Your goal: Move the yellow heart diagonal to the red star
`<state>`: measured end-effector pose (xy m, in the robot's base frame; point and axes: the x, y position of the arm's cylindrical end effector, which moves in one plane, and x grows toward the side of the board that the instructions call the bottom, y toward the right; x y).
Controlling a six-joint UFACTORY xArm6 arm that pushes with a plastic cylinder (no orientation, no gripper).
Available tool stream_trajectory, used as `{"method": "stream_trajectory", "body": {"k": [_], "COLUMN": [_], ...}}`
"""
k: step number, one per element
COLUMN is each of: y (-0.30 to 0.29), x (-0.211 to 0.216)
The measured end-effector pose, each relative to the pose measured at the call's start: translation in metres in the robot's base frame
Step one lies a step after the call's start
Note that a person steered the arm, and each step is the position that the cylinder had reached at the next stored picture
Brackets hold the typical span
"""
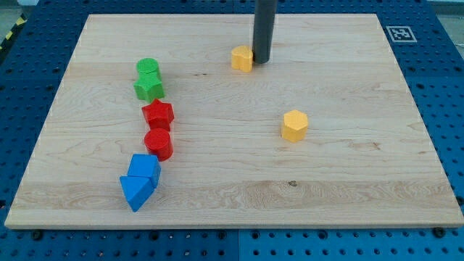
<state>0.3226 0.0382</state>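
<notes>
Pale wooden counter (326,188) filled most of frame, grain running left to right, small dark knot at lower centre. Blue perforated base (449,94) surrounded counter on all sides, rows of holes visible. Black-and-white square marker (399,33) sat at upper right corner. Yellow-black striped tape (10,38) showed at upper left edge. Light even, shadows soft.

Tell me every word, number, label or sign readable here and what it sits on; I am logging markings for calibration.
No words or numbers can be read anywhere.
Square black-and-white marker: a coded pattern with no letters, on the blue perforated base just off the board's top right corner.
Yellow-and-black striped tape: no text, at the view's top left edge.
The blocks bear no markings.
</notes>
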Motion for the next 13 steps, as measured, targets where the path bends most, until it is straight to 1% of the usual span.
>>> {"method": "stream_trajectory", "body": {"k": [1,4,5,6,9,10,11,13], "y": [-0.008,-0.005,-0.005,-0.006,-0.041,-0.053,-0.056,-0.056], "x": [0.002,0.022,0.019,0.007,0.007,0.012,0.027,0.042]}}
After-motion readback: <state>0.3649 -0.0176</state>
